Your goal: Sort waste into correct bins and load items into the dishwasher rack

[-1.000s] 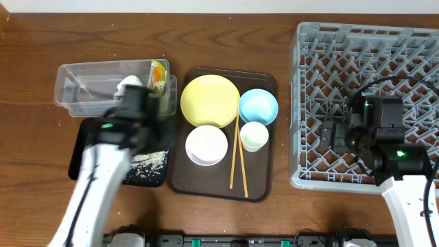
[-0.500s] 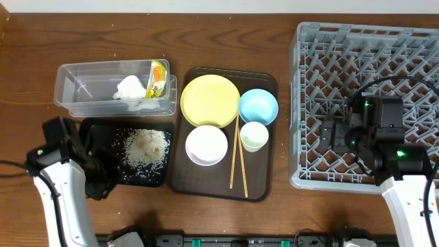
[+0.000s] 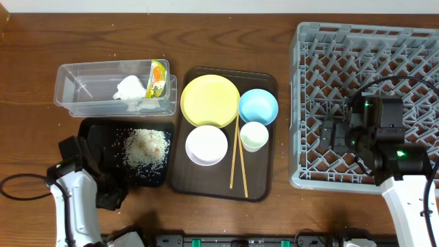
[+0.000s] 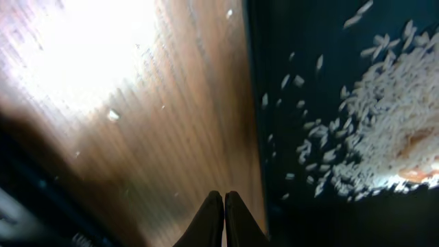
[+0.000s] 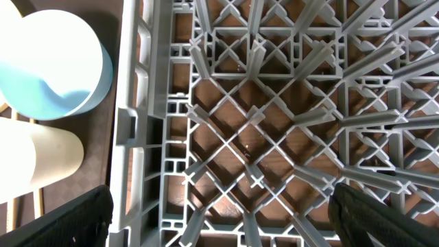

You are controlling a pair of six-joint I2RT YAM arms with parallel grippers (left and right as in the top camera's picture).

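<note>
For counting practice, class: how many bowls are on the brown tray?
2. The blue bowl is near the right edge of the tray, beside the yellow plate; the white bowl is just below that plate in the overhead view. None looks hidden.

A dark brown tray (image 3: 264,173) sits on the wooden table (image 3: 226,40)

Overhead view evenly lit and sharp; left wrist view blurred, glare on table (image 4: 89,62).
</note>
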